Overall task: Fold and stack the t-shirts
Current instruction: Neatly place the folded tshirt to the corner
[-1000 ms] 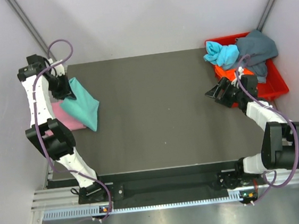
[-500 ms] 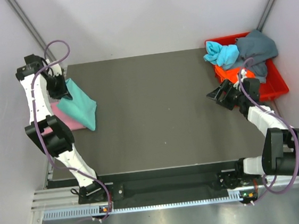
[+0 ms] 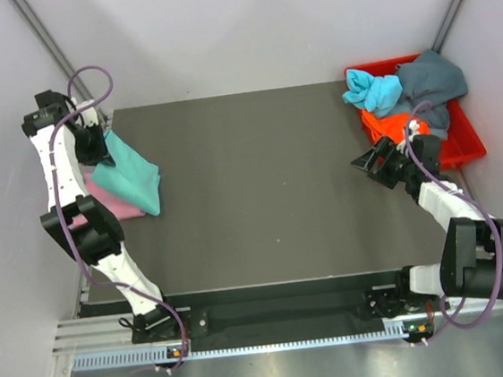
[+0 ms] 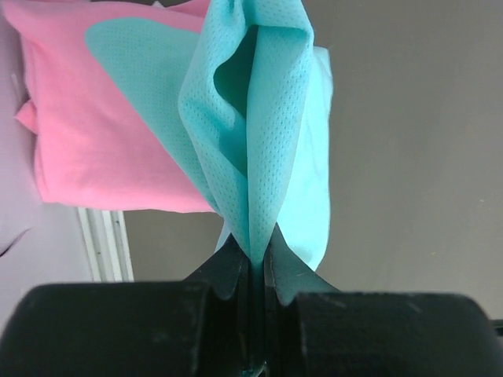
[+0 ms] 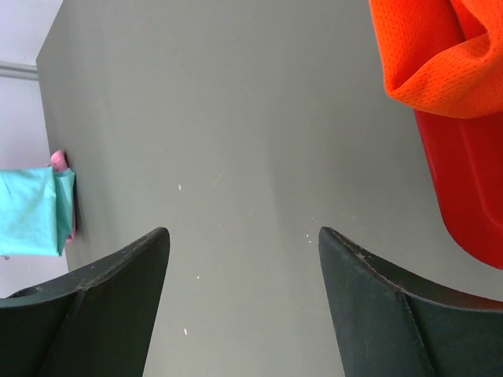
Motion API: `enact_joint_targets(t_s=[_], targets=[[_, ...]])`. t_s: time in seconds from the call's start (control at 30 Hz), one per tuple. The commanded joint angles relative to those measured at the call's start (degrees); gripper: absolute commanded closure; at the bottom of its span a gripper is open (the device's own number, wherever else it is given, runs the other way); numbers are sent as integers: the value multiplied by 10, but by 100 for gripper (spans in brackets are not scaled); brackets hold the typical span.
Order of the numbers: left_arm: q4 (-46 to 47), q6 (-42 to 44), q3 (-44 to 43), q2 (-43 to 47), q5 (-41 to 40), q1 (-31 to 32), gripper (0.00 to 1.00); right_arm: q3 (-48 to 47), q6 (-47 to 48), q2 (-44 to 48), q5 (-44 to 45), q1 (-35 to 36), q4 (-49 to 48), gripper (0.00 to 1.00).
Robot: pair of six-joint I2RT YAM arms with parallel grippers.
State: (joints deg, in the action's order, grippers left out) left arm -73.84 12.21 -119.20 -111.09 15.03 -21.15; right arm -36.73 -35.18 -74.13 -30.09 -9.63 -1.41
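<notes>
Jaws of our left gripper [image 4: 254,265] pinch an edge of the teal t-shirt [image 4: 263,133], which is lifted and trails onto the pink t-shirt [image 4: 102,133] at the far-left of the table [image 3: 269,187]. Right gripper [image 5: 244,255] jaws are spread and hold nothing, beside the red bin [image 3: 472,149] and orange t-shirt [image 5: 440,55]. We judge this the stacking step. Next: lower the teal flat and square on the pink, then release.

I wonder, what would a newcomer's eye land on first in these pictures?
The teal t-shirt, pinched in the shut left gripper at the far left and trailing onto a folded pink t-shirt, stands out first. Next comes the red bin at the far right, heaped with light blue, dark grey-blue and orange shirts, with the open right gripper empty beside it.
</notes>
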Motion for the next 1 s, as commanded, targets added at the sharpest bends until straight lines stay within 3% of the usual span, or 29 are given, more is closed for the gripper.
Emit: enact_joint_targets(t_s=[0.0, 0.23, 0.97], targets=[[40, 21, 2, 35, -23, -8, 100, 1, -2, 15, -2, -9, -23, 23], [82, 64, 28, 7, -80, -17, 100, 5, -2, 13, -1, -10, -25, 23], [180, 82, 77, -95, -247, -25, 100, 28, 10, 48, 2, -36, -3, 23]])
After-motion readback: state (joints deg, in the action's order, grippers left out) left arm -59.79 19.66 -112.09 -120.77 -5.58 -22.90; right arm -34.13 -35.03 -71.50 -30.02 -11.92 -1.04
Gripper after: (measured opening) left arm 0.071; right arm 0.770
